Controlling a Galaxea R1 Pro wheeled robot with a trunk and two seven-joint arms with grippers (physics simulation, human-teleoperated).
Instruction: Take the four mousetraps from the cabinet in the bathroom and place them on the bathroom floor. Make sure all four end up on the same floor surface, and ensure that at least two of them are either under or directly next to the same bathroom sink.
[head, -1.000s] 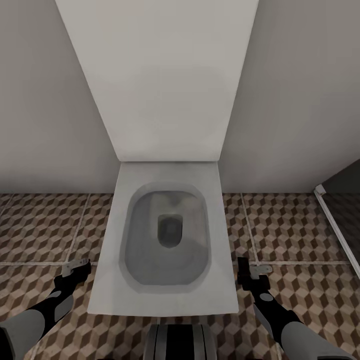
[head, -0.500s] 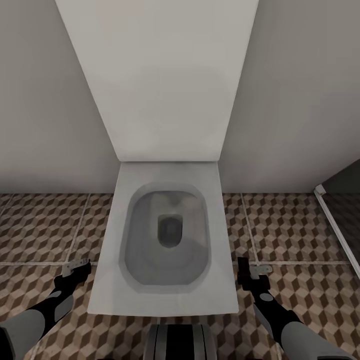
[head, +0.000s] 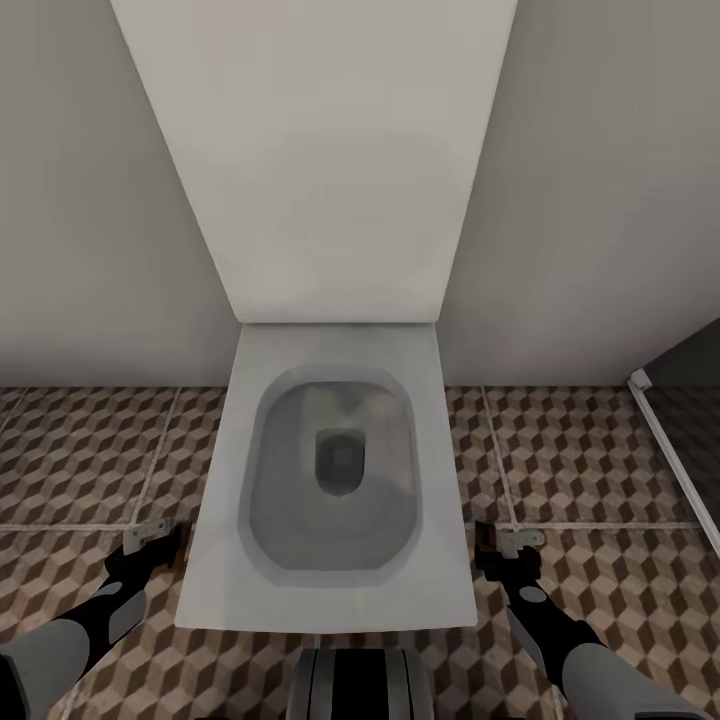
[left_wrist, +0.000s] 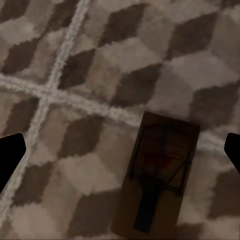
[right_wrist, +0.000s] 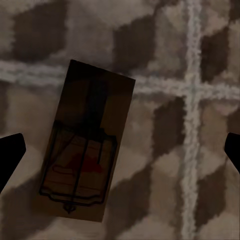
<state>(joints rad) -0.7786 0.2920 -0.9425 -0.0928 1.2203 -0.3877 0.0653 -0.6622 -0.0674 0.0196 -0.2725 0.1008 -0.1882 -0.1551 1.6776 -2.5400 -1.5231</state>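
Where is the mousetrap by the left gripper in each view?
Head: mousetrap on the bathroom floor, left of the toilet.
Left wrist: the same mousetrap, flat on the tiles.
Right wrist: a second mousetrap, not this one.
Shared landmark: the pale grout line beside it.

On either side of the white toilet, both small flat tan wooden mousetraps are now lying on the brown-and-beige cube-patterned tile floor (head: 590, 450): the left mousetrap (head: 151, 535) is settling lower and flatter than a moment ago, and the right mousetrap (head: 520, 540) likewise. The black left gripper (head: 140, 556) and black right gripper (head: 503, 560) are standing spread wide, apart from the boards.
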